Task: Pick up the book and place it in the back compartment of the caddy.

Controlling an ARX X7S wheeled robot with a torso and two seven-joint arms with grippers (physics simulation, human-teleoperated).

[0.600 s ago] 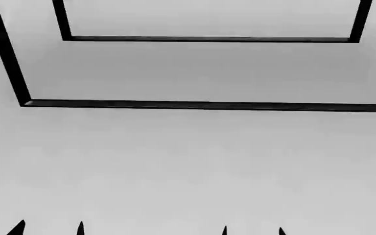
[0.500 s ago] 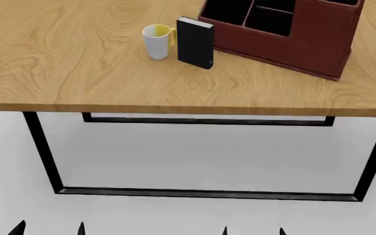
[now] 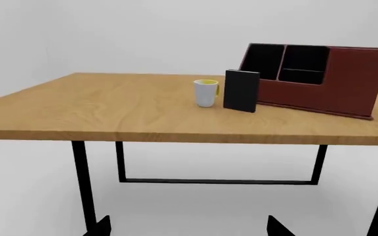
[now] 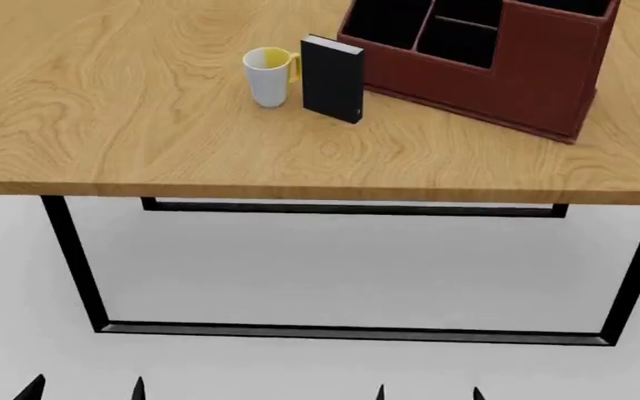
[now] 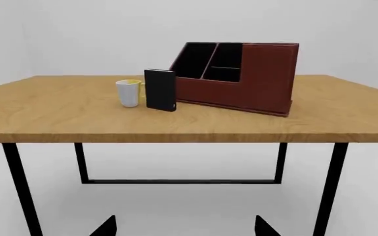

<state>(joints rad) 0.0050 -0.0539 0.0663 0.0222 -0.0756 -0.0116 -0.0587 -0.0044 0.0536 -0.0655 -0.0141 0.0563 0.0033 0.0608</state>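
In the head view the caddy is cut off by the top edge, so its far cells and taller end run out of sight, and the surface runs off the left, right and top edges. Only dark fingertip points of the left end effector and the right end effector poke up from the bottom edge; their bodies are out of frame, though the tips stand apart. The white mark low on the book is perhaps lettering, too small to tell. The caddy's back compartment cannot be singled out in either wrist view.
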